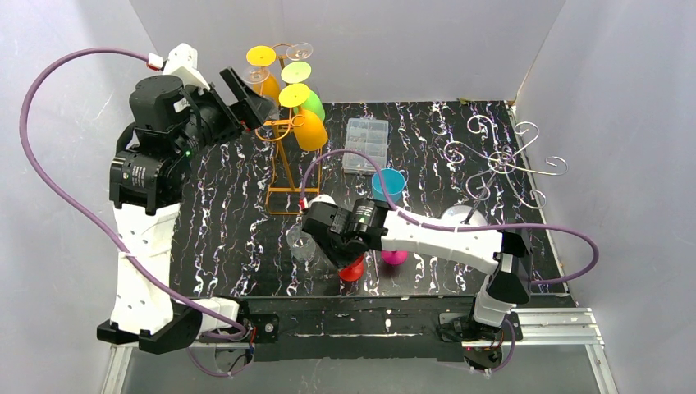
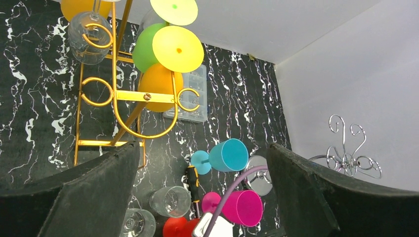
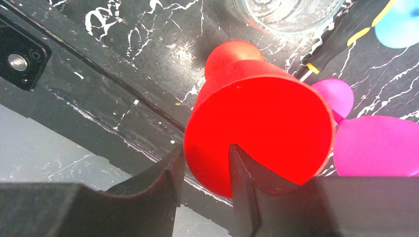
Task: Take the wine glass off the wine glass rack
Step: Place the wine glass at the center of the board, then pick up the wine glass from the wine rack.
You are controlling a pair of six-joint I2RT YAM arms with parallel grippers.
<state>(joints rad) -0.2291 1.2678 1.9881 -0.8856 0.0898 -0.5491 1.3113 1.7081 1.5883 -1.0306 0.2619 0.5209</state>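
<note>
Release looks to be the step in hand: the right gripper (image 3: 205,150) straddles the rim of the red glass (image 3: 257,113), one finger inside the bowl and one outside; whether it pinches the wall or merely stands round it I cannot tell; the glass seems to stand on its foot on the table (image 3: 148,29) near the front edge, just beside a pink glass (image 3: 380,148); best to part the fingers fully and lift straight up, so the rim is not dragged; the left gripper (image 1: 254,103), spread wide, hangs beside the gold rack (image 1: 283,156), where an orange glass (image 1: 310,130) and a green glass (image 1: 313,103) hang inverted; the next should slide out along its hooks, not be pulled downward.
</note>
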